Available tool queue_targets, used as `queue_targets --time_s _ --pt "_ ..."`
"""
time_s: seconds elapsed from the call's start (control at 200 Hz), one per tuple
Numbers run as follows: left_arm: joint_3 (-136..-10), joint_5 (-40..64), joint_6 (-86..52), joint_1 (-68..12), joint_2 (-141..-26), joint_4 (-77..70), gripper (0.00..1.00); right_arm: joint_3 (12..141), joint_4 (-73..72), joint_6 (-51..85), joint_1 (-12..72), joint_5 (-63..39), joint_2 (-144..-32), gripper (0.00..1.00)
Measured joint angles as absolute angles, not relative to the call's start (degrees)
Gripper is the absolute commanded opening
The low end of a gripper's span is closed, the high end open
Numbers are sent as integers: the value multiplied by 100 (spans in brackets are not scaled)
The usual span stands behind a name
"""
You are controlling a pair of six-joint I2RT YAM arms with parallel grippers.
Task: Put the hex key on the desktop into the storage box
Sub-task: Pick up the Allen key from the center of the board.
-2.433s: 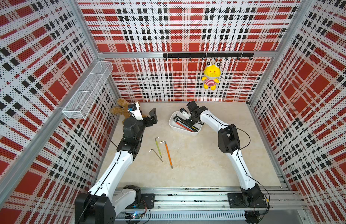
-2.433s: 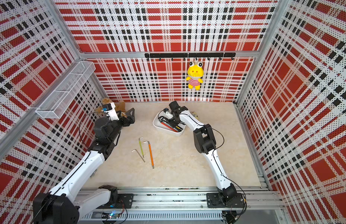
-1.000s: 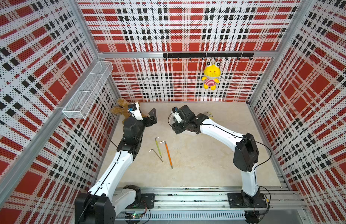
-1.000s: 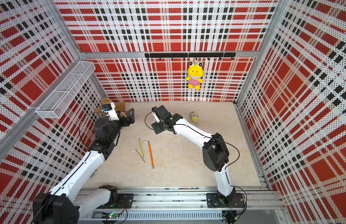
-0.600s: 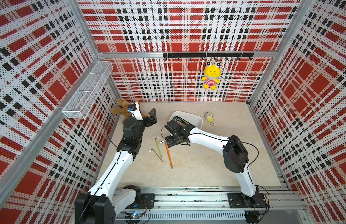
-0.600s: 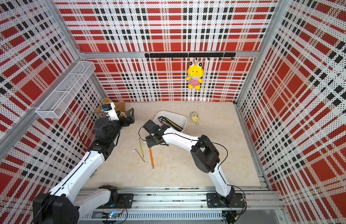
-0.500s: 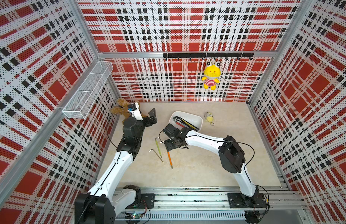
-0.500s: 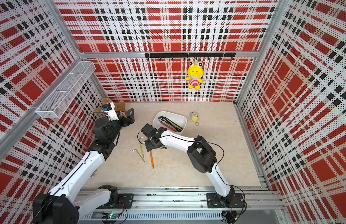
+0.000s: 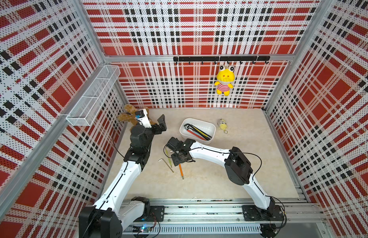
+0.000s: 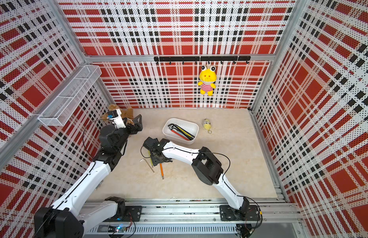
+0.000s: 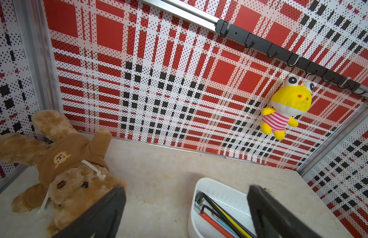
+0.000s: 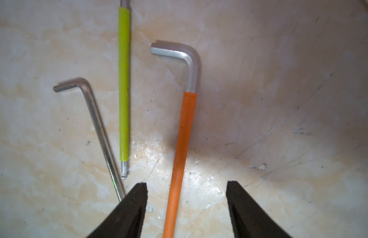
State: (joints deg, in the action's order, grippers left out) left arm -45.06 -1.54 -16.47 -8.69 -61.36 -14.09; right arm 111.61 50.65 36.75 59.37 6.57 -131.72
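The orange-sleeved steel hex key lies flat on the cream marbled counter. It is not yet in the shallow white plastic storage box, which stands near it on the side away from the arm bases.

The right jaws are spread and empty, one on each side of the orange key's sleeve, low over the counter. The key is off-centre between them, nearer the jaw on the side of its neighbours. When they close, that jaw would likely meet the sleeve first and push the key sideways, which could roll or skew it before the pinch sets.

Just beside the orange key lies a yellow-green-sleeved hex key. A bare steel hex key lies beyond that, and its long end runs right up to the nearer jaw. That jaw could pin or drag the bare key, or pick it up along with the orange one.

The orange key is thin and sits low, so jaws held too high might close above it, and the smooth sleeve may slip. A grip far from the key's bent end would probably let it droop, and it could then catch the box rim or rest across the keys already inside.

The left jaws, well apart from the orange key and near the brown plush teddy bear, are spread and hold nothing.
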Motion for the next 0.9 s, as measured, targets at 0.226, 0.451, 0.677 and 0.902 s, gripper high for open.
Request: queue_targets --time_s 0.226,0.451,0.677,0.902 --pt "-4506 -154 -1649 -871 -6136 -1409 99 11161 5144 3721 5972 631 -13288 63" --pt "-4506 -152 -1649 -867 -6136 -1409 99 11161 5151 3723 6036 552 -13399 59" --pt "-4506 -152 -1651 -843 -6136 -1409 99 11168 5199 3721 6069 504 -13469 55" --pt "-4506 -152 -1651 -838 -6136 -1409 99 11168 5223 3726 6069 473 -13469 47"
